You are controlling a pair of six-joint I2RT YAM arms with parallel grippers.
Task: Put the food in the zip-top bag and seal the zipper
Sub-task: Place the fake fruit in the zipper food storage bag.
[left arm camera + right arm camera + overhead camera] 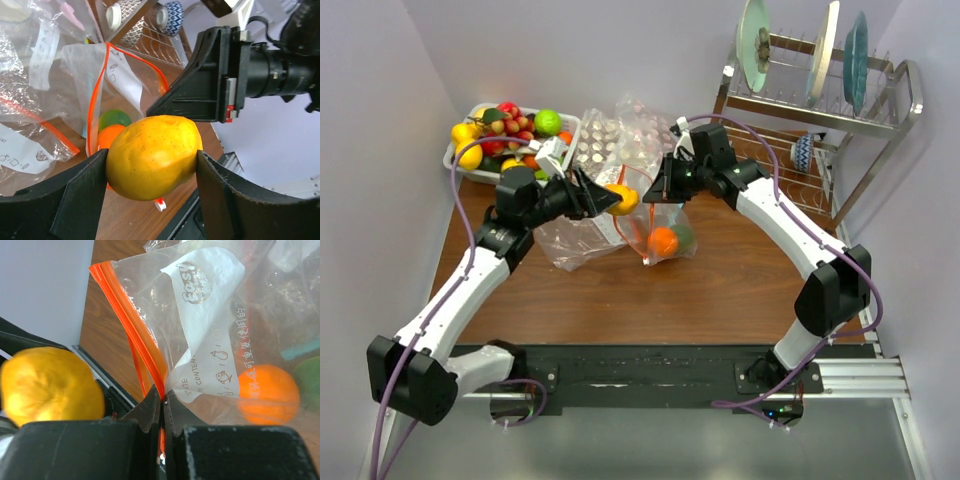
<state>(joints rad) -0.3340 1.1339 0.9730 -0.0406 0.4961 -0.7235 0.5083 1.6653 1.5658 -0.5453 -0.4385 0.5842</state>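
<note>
lemon sits clamped between the widely parted fingers of our left gripper, poised at nine o'clock of the zip-top bag, which stands just past the centre of the table toward twelve. our right gripper is pinched fully closed on the zipper, holding one lip up. we judge that this is so the mouth gapes toward the fruit instead of lying flat. an orange and a lime already rest at the bag's bottom. more food waits in the tray at ten o'clock.
</note>
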